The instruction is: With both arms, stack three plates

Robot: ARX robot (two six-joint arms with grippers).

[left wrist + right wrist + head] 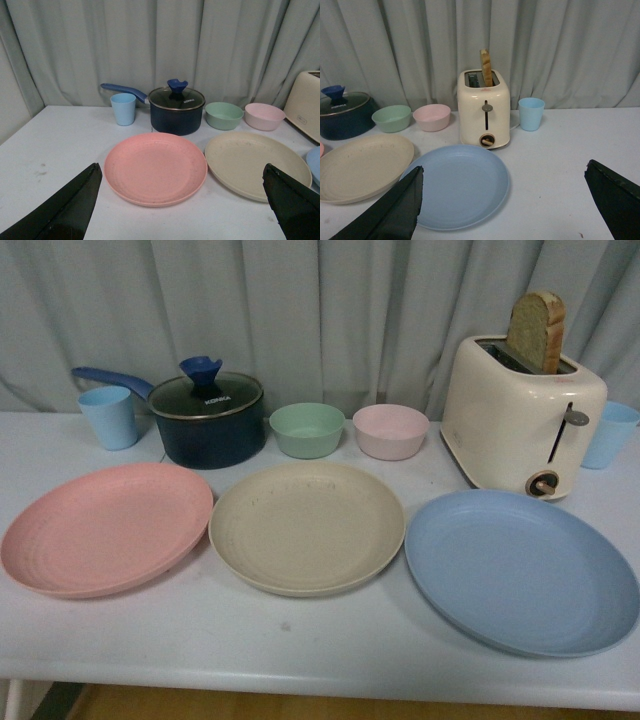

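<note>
**Three plates laid out singly; stacking not begun**

Front view. The three plates lie in a row along the near part of the counter (300,650), each flat on its own base. The pink plate (105,528) is on the robot's left, the beige plate (305,527) in the middle, and the blue plate (520,570) on the right. Neighbouring rims lie just beside one another; whether they touch cannot be told. No plate rests on another, so by this evidence no part of the stack is made and both placements remain to be done. All three plates are bare.

Wrist views. The left gripper (181,170) hangs over the near edge of the counter, facing the pink plate, with its jaws spread wide and nothing between them. The right gripper (505,167) stands likewise before the blue plate, jaws parted and empty. Neither touches a plate. Neither arm appears in the front view.

Containers, back row, from the robot's left to right:
- A light blue cup (110,416), interior not visible.
- A dark blue saucepan (208,435) closed by a glass lid (206,395) with a blue knob, contents not discernible.
- A green bowl (307,430) and a pink bowl (390,431) side by side, both apparently empty as far as their interiors show.
- A cream toaster (520,420) with one slice of bread (537,330) standing up out of a slot.
- A second light blue cup (610,433) to the right of the toaster, partly hidden.
</note>
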